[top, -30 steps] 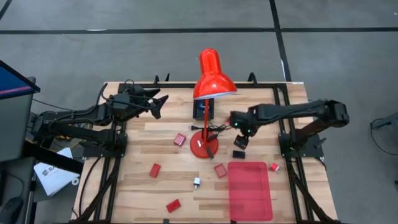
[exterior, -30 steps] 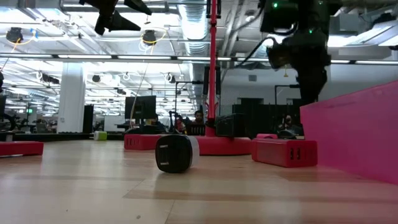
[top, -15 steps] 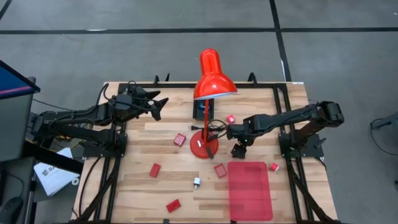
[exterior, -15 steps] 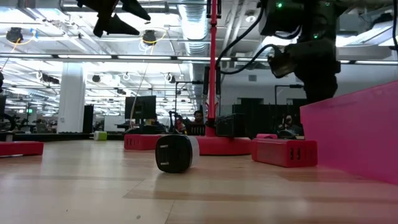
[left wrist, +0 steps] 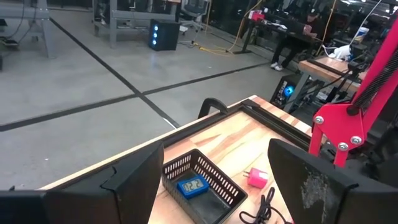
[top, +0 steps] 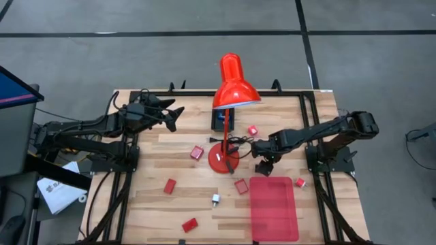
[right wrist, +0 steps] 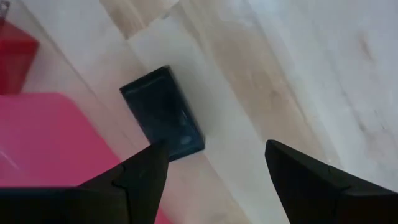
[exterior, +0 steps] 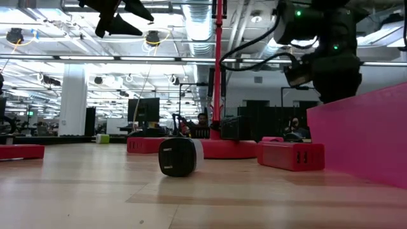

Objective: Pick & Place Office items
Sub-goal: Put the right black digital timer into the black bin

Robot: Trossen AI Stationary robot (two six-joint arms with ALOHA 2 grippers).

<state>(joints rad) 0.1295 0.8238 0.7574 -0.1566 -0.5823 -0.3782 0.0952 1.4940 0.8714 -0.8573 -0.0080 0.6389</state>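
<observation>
**Right gripper low over the black block**

We see the black block [right wrist: 163, 113] lying on the table beside the red tray [top: 274, 207], untouched. Our right gripper [right wrist: 211, 171] hangs just above it, jaws spread. The left gripper [top: 174, 113] waits raised, jaws spread, near the black basket [left wrist: 202, 186], which holds a blue item [left wrist: 192, 185].

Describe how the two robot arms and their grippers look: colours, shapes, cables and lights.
Both arms are dark, almost black, built of slim jointed links. The left gripper ends in two pointed black fingers, broad and flat from its wrist camera. The right gripper has the same dark wedge-shaped fingers. Black cables loop along the right arm, and small green lights glow on its wrist housing.
</observation>
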